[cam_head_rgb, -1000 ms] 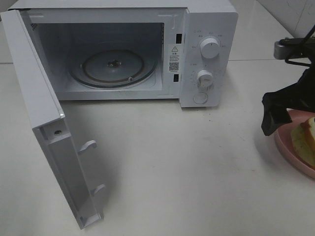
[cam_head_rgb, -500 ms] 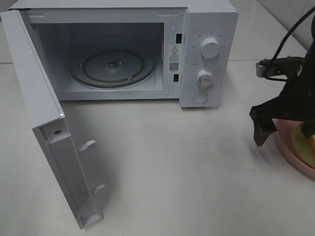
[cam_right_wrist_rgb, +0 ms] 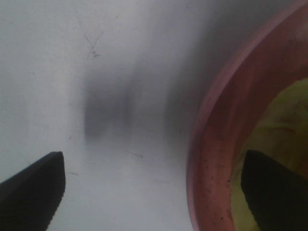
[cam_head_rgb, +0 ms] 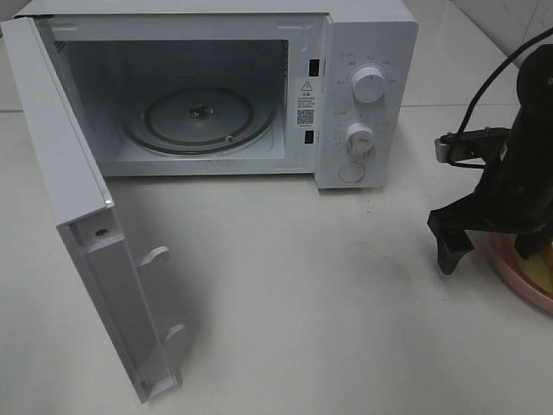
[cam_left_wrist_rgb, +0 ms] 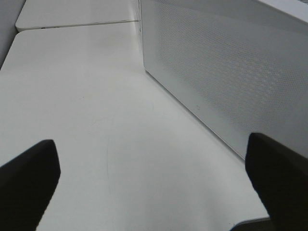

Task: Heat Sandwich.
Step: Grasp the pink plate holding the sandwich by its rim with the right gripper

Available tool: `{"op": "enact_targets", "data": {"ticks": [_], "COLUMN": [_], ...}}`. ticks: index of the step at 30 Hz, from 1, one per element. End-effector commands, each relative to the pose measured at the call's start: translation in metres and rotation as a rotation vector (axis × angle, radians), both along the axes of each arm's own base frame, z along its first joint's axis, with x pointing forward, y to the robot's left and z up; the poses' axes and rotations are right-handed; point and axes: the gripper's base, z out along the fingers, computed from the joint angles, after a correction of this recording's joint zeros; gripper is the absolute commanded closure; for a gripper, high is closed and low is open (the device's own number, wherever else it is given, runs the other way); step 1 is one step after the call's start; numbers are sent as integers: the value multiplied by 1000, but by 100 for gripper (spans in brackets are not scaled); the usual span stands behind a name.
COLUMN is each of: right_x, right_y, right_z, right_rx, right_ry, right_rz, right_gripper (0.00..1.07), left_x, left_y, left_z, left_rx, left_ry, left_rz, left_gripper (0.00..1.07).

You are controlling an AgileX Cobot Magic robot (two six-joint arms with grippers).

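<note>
High view: the microwave point(cam_head_rgb: 371, 35) door point(cam_head_rgb: 60, 147) stood open, turntable point(cam_head_rgb: 199, 117) bare; the sandwich point(cam_head_rgb: 546, 275) sat on the pink plate point(cam_head_rgb: 510, 278) at right edge (loading and heating remained); the right gripper point(cam_head_rgb: 488, 257) straddled the rim, wide, empty. Left wrist: the left gripper point(cam_left_wrist_rgb: 154, 192) wide, empty, beside the microwave's perforated wall. Right wrist also showed yellow-green filling.

Microwave point(cam_head_rgb: 367, 52) at back of table point(cam_head_rgb: 302, 303), door point(cam_head_rgb: 78, 216) open leftward, plate point(cam_head_rgb: 517, 290) at right, sandwich point(cam_right_wrist_rgb: 279, 120) on it.
</note>
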Motion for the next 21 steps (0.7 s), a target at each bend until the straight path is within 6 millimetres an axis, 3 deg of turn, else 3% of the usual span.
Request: {"op": "enact_targets", "data": {"ticks": [1,14,21], "right_x": [2,2,2], "right_y": [-2,-2,-3], "right_z": [-8,-15,-15], "right_rx": [-8,-10,-17], "right_ry": [17,36,43], "right_rz": [10,29,28], "right_gripper": [14,18,32], "left_x": [-5,-5,-5], "left_y": [1,1,1], "left_z": [2,2,2], "left_rx": [-1,-1,-1], "left_ry": [-37,-37,-37], "left_rz": [-3,-3,-3], "left_gripper": [3,3,3]}}
